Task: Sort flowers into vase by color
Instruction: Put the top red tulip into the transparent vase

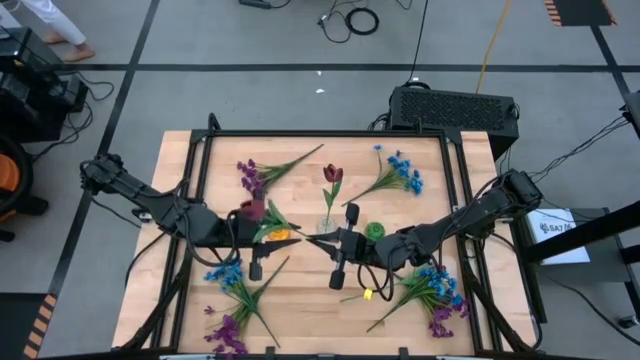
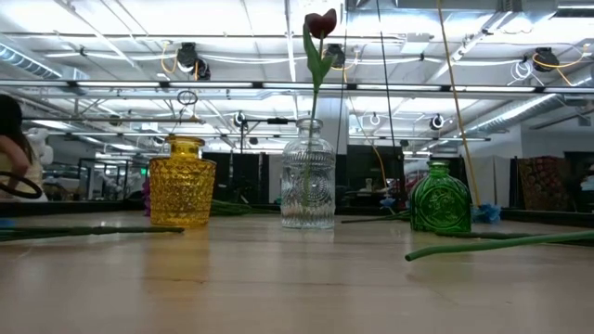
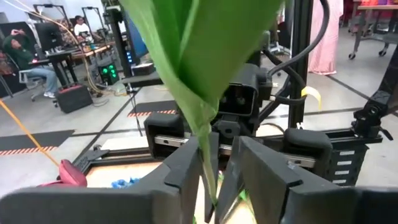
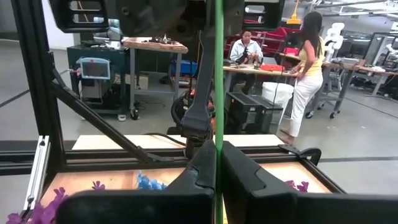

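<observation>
A dark red flower (image 1: 250,210) with broad green leaves (image 3: 205,56) hangs above the table between my two grippers, over the vases. My left gripper (image 1: 288,236) comes in from the table's left and stands open, and the flower's thin stem (image 3: 209,177) passes between its fingers. My right gripper (image 1: 315,241) faces it from the table's right, shut on the same stem. A red tulip (image 2: 320,23) stands in the clear vase (image 2: 308,186). The yellow vase (image 2: 182,181) and the green vase (image 2: 442,197) flank it. My left gripper (image 3: 222,146) has a gap wider than the stem. The stem runs close along one finger's inner face (image 3: 198,168), and I cannot tell whether it touches. My right gripper (image 4: 217,168) pinches the flower's bare stem (image 4: 218,134) between its two fingers, level, from the table's right. The stem runs on past the fingertips toward my left gripper, clear of the table.
Loose sprigs lie on the wooden table (image 1: 300,300): purple ones (image 1: 250,175) at the far left, blue ones (image 1: 402,175) at the far right, and blue and purple bunches (image 1: 232,295) (image 1: 435,295) near the front. People work at benches in the room beyond.
</observation>
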`<state>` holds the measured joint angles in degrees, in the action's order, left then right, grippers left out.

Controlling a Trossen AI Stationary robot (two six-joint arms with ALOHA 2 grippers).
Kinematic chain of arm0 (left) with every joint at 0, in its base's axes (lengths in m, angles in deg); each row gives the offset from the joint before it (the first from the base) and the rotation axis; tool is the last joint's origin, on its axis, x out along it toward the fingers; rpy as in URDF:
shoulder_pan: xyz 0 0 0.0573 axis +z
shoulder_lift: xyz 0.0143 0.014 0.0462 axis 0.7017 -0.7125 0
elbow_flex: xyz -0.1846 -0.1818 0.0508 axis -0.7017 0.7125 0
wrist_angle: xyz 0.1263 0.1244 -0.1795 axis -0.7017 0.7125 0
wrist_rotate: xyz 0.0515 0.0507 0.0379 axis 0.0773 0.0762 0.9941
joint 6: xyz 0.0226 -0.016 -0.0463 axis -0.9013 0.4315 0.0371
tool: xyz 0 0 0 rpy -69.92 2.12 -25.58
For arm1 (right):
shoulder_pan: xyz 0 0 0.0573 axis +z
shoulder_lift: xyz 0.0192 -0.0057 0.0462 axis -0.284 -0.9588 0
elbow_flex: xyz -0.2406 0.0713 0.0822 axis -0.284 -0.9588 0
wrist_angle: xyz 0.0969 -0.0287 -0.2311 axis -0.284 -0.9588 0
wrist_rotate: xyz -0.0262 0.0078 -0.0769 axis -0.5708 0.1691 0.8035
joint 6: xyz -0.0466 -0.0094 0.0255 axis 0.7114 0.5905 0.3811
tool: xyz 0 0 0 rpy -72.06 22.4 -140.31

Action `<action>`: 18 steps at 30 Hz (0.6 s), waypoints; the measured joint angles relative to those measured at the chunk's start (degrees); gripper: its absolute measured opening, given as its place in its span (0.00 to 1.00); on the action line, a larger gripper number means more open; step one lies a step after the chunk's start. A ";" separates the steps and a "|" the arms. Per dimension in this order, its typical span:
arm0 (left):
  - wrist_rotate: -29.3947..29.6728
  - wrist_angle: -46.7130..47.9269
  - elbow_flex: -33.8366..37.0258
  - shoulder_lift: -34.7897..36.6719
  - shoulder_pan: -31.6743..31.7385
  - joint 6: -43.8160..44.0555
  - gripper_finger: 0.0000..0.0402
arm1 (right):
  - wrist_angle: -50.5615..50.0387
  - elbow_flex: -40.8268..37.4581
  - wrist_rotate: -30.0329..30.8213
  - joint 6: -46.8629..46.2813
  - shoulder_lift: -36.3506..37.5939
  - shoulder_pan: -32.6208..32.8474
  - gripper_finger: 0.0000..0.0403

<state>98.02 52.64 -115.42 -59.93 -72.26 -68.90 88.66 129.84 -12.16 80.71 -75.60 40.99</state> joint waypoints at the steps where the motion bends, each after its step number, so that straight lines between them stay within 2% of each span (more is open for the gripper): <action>1: 0.02 -0.35 0.01 0.00 -0.16 -0.02 0.26 | 0.00 0.00 -0.01 -0.01 0.00 0.00 0.00; 10: 0.07 -1.37 0.02 0.01 -1.22 -1.62 0.03 | -0.34 0.00 -0.42 -0.05 0.00 0.00 0.03; 14: 0.02 -0.72 0.02 0.00 -1.25 -1.64 0.03 | -1.70 0.00 -0.37 -0.41 0.13 0.12 0.11; 18: -0.04 -0.05 0.02 0.01 -1.24 -1.99 0.04 | -8.93 0.00 0.00 -1.39 2.62 0.89 0.22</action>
<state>97.98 52.59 -115.40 -59.92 -73.50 -70.89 79.74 129.84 -12.16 79.32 -72.98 41.89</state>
